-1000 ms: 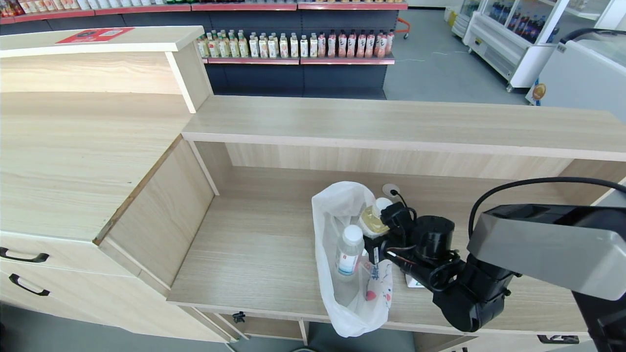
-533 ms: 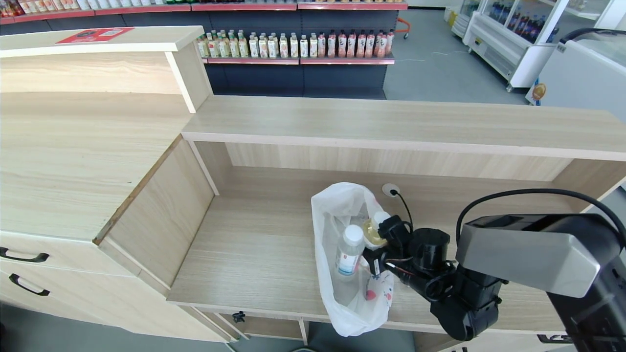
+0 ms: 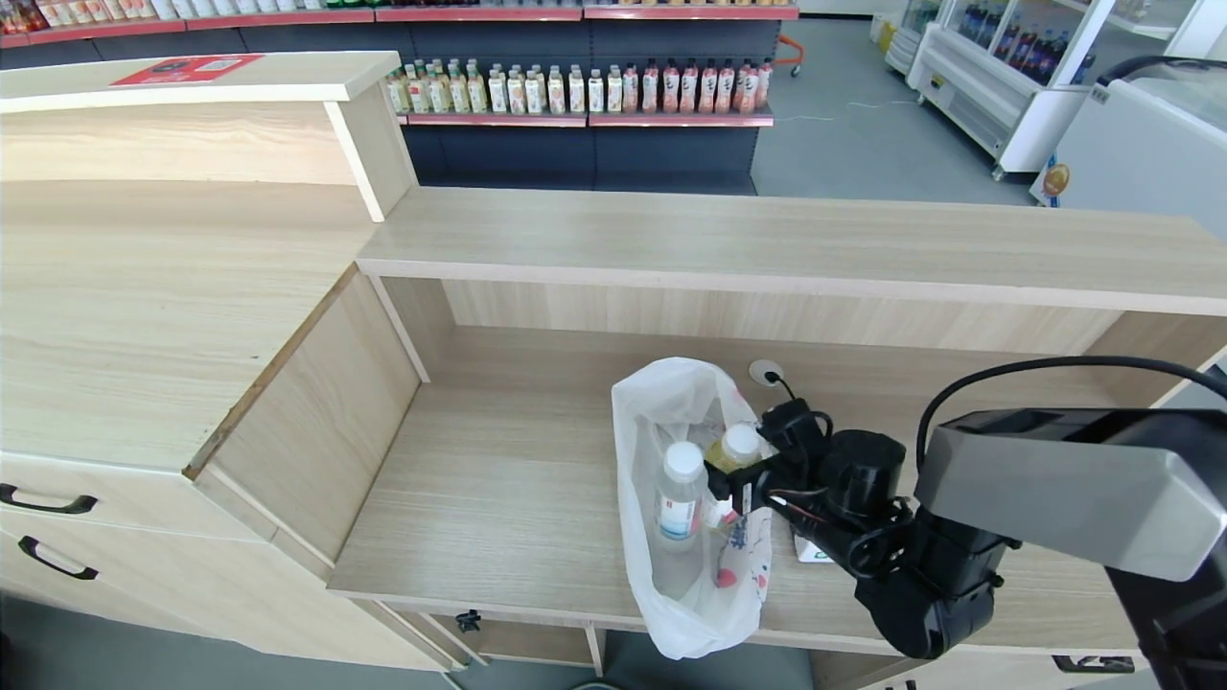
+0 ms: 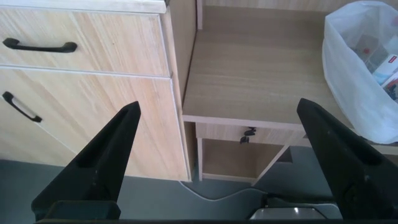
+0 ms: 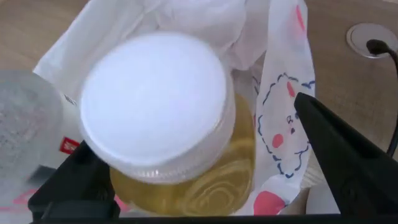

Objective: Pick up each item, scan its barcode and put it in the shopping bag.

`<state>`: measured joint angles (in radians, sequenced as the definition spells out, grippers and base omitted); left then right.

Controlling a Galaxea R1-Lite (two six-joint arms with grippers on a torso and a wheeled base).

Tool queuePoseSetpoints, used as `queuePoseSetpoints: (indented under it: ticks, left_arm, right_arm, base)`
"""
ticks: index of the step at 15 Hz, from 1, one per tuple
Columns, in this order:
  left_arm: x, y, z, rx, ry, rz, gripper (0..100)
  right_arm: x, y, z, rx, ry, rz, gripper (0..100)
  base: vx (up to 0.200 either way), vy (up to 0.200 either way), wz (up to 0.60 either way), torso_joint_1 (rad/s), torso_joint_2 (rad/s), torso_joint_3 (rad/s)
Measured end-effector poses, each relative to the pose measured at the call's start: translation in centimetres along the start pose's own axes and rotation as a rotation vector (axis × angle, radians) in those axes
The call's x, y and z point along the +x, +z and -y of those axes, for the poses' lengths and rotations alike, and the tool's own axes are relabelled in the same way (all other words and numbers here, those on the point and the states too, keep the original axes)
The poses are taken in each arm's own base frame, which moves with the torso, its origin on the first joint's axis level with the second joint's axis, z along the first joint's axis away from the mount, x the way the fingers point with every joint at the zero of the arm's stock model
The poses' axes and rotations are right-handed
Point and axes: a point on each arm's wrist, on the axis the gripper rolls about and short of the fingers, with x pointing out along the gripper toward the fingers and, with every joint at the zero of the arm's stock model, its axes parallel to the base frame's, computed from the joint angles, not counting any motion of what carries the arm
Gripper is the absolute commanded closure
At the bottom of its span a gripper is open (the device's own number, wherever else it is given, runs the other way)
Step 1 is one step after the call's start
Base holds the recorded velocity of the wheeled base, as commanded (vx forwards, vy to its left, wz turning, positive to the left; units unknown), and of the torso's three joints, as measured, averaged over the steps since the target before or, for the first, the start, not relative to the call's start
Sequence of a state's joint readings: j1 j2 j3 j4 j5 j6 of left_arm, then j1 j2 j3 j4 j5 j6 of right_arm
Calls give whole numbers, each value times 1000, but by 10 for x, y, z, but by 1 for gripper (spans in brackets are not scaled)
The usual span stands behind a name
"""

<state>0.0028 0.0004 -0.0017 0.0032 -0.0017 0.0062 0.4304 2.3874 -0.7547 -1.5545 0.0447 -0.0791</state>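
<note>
Head view: my right hand [image 3: 740, 471] is open around a yellow bottle [image 3: 738, 447], upright in the mouth of the bag [image 3: 661, 402] at the tabletop's [image 3: 498, 479] near edge. A water bottle [image 3: 679, 489] stands inside.
Left wrist: left hand [image 4: 219, 109] spread wide, off the tabletop's near-left corner, well apart from the bag [image 4: 357, 93].
Right wrist: bottle [image 5: 161, 118] between the open fingers [image 5: 348, 162], bag [image 5: 283, 81] around it.

The shopping bag [image 3: 652, 422] is seen as translucent white, printed with a cartoon figure in blue outline with red patches. A white cap and pale yellow liquid are shown on the drink bottle [image 5: 161, 112]. The water bottle [image 3: 679, 494] is clear, capped in white and labelled in blue and red. The counter [image 3: 498, 479] is finished in light wood grain. The right gripper [image 3: 740, 467] is coloured black.
</note>
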Motion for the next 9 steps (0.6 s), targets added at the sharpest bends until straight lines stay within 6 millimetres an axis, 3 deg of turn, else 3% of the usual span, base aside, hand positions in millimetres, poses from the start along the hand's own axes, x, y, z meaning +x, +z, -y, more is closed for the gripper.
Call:
queuePoseSetpoints:
  ticks: [5, 9]
  left_arm:
    - [0, 0, 0, -4, 0, 0, 0]
    - [0, 0, 0, -4, 0, 0, 0]
  right_arm:
    - [-32, 62, 22, 71, -55, 24, 0]
    - [-96, 113, 38, 89, -157, -10, 0]
  base:
    - [0, 0, 0, 0, 0, 0]
    - [0, 0, 0, 0, 0, 0]
